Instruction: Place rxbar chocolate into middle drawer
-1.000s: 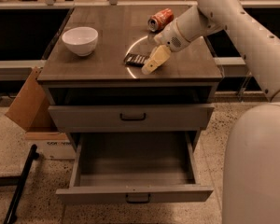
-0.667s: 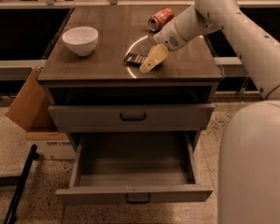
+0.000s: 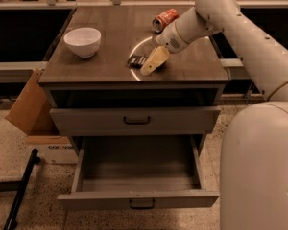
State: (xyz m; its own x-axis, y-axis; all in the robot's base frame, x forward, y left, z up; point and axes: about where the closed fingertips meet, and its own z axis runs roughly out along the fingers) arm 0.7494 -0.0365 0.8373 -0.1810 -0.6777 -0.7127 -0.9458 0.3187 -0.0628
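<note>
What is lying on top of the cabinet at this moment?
A white bowl, a soda can on its side, and the rxbar chocolate. The gripper is down at the bar's right end and covers that part, so the bar's full outline cannot be seen.

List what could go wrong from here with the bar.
1. The gripper is at the right end of the rxbar chocolate; the flat bar could skid away rather than lift.
2. The soda can lies on its side just behind the arm; a swing might roll it.
3. The open drawer sits below the tabletop; an early release would likely miss it.
</note>
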